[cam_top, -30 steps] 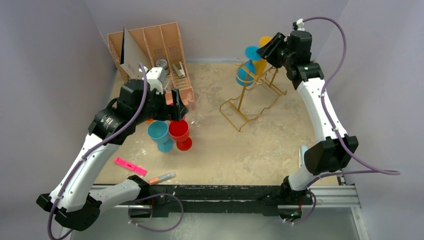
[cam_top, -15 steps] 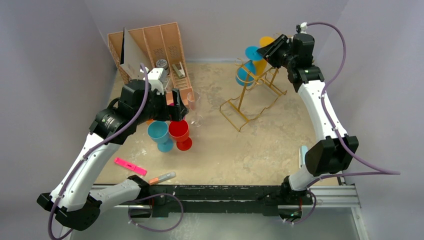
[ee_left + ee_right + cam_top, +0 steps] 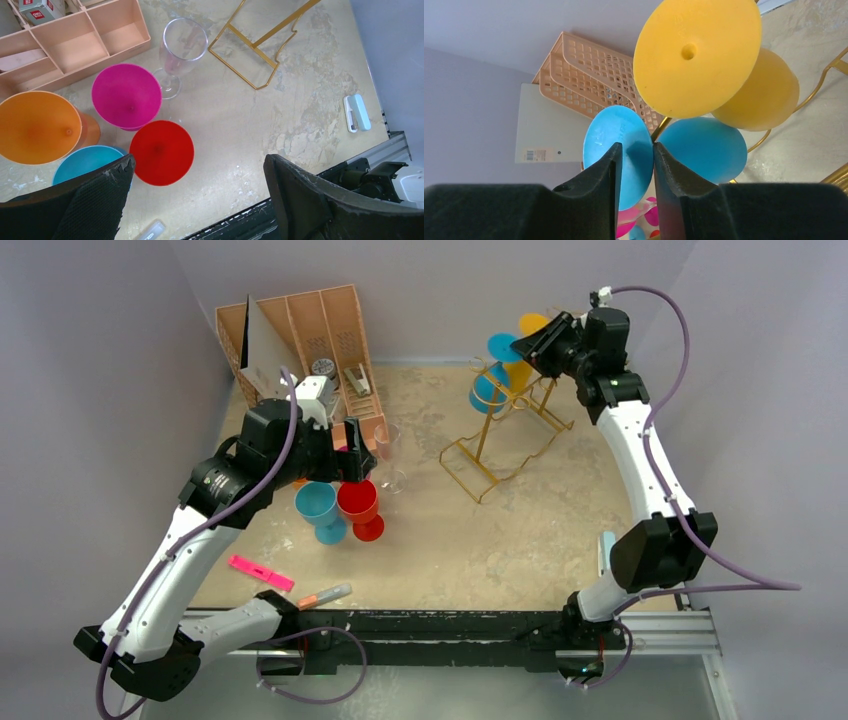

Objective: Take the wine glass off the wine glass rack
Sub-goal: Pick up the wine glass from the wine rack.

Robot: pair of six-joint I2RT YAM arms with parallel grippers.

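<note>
My right hand (image 3: 635,148) is at the top of the wine glass rack (image 3: 487,436), by the back wall. Fingers close together, slim gap, blue wine glass (image 3: 618,131) hanging right behind them; pinching or not, I cannot tell. Yellow glass (image 3: 696,55) just beside. Left hand (image 3: 198,162) spread wide above the red cup (image 3: 161,152) — bare mottled counter (image 3: 480,540) between us.

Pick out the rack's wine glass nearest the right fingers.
The blue glass: its round foot sits at the gap between the fingers; the yellow glass hangs clear of them.
</note>
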